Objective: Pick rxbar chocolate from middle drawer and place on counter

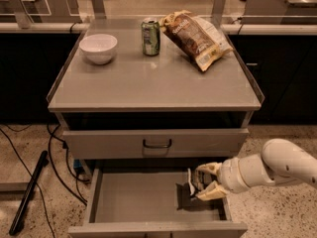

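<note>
The rxbar chocolate (191, 184), a small black-wrapped bar with a white edge, is held between my gripper's fingers at the right side of the open middle drawer (133, 198). My gripper (199, 183) reaches in from the right and is shut on the bar. The bar hangs a little above the grey drawer floor and casts a shadow under it. The counter (148, 81) is the flat grey cabinet top above.
On the counter stand a white bowl (99, 47), a green soda can (150, 36) and a tan-and-brown chip bag (196, 38). A shut drawer with a dark handle (157, 144) overhangs the open drawer. Cables and a black pole (28, 192) lie on the floor at left.
</note>
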Available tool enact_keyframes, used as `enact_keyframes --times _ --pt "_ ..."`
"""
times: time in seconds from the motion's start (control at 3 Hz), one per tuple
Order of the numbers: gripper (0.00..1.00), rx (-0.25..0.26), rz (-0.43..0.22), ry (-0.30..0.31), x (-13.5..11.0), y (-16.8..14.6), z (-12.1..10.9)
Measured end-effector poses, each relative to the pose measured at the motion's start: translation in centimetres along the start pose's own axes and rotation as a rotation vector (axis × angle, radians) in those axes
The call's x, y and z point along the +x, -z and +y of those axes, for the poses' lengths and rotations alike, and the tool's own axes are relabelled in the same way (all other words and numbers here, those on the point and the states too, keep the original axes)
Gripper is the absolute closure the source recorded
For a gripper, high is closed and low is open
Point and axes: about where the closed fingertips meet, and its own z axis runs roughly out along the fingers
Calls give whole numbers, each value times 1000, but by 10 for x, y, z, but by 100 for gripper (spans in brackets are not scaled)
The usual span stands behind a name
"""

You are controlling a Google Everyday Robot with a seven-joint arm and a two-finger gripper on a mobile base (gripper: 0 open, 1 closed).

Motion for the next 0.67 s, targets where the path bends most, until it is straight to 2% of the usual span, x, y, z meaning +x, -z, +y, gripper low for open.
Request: enact_keyframes --times 0.33,0.67 --pt "100 62 9 68 -64 67 -8" --pt "100 62 9 68 -64 67 -8"
